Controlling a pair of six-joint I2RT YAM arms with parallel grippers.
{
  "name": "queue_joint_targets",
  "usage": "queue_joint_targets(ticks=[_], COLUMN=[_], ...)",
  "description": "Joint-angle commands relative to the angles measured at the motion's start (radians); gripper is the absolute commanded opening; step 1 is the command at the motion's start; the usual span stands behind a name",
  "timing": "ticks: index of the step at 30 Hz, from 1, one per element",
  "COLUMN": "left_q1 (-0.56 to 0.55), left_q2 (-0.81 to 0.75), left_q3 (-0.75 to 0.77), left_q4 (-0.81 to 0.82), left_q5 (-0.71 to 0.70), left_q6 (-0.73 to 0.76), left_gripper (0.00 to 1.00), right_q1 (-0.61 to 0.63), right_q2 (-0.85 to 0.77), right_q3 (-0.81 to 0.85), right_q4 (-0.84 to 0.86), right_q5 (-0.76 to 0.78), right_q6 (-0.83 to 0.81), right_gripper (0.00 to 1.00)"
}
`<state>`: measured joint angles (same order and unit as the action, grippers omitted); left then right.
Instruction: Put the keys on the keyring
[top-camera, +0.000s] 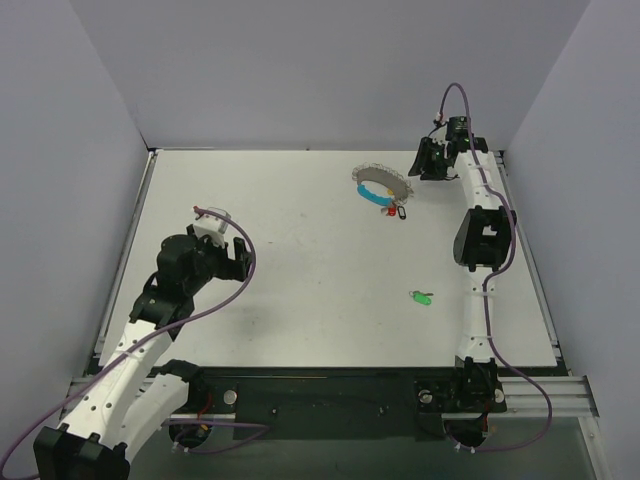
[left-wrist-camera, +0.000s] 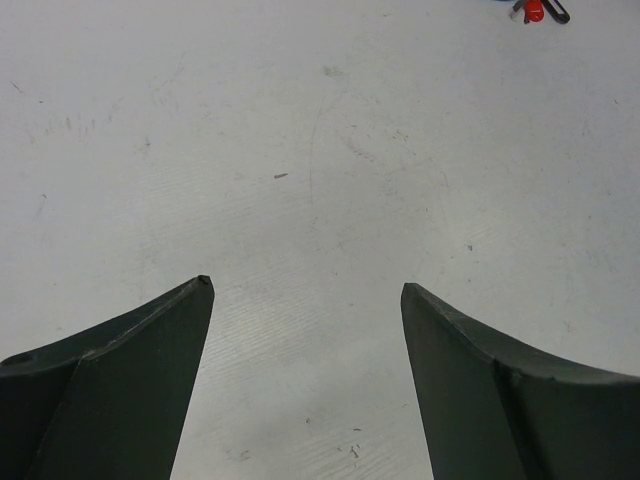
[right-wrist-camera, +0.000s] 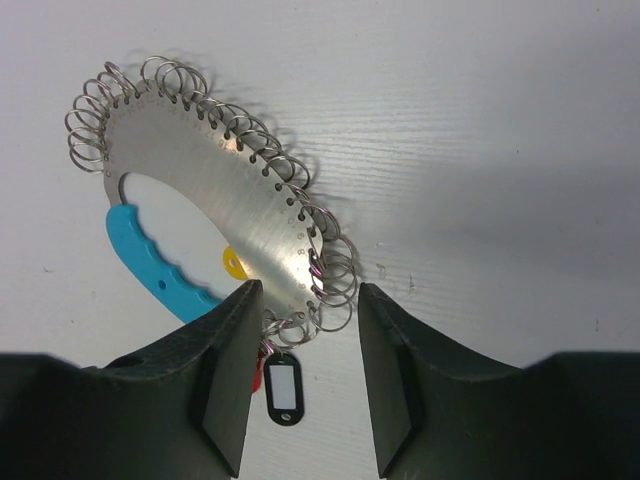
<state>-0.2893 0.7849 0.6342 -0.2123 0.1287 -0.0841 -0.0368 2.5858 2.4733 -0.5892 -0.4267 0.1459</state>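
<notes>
- Step in hand, as a judgement: securing the keyring (right-wrist-camera: 220, 185) before any key goes on. The right gripper (right-wrist-camera: 305, 292) hovers above and just beside its right end, jaws partly apart, not visibly clamped.
- The left gripper (left-wrist-camera: 305, 290) hangs with jaws wide apart over the bare table (top-camera: 300, 300), holding nothing.
- The keyring lies flat at the far right, its long axis roughly left-right. The metal arc is on the far side, the blue handle (right-wrist-camera: 150, 260) on the near side, and the black tag (right-wrist-camera: 283, 388) at the right end.
- The green key (top-camera: 421, 297) lies well apart from it, nearer the bases. It is too small to tell which way it points.
- The next move likely calls for a firm pinch on the plate.
</notes>
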Motion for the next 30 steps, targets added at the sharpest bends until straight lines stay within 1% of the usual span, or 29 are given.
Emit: queue_joint_targets(ticks=[1,6,11,16,21,30], left_q1=[0.013,0.019,0.022,0.029,0.035,0.045], left_q2=[0.002,0.004,0.008,0.011,0.017,0.030], left_q3=[0.005,0.005,0.007,0.007,0.009,0.010], left_q4=[0.065,0.065,0.065,0.067,0.071,0.073], left_q5=[0.025,0.026,0.032,0.034,0.040,0.049], left_q6=[0.009,0.007,0.006,0.003,0.001,-0.003], left_gripper=[0.86,0.86,0.86,0.86,0.86,0.86], right_q1=[-0.002,-0.006,-0.020,-0.038,-0.044,-0.040], right_q2=[0.010,0.036,0.036,0.054,0.074,0.094], right_q3=[0.036,0.024,0.015,-0.037,-0.050,-0.070], right_q4=[0.055,0.110,0.118,0.176,0.186,0.200], right_q5=[-0.050,-0.083,-0.050,-0.087,-0.075,-0.132], right_q6=[0.107,0.233,0.276,0.437,0.478,0.517], right_gripper=[0.38,0.35,0.33,0.31,0.31,0.31])
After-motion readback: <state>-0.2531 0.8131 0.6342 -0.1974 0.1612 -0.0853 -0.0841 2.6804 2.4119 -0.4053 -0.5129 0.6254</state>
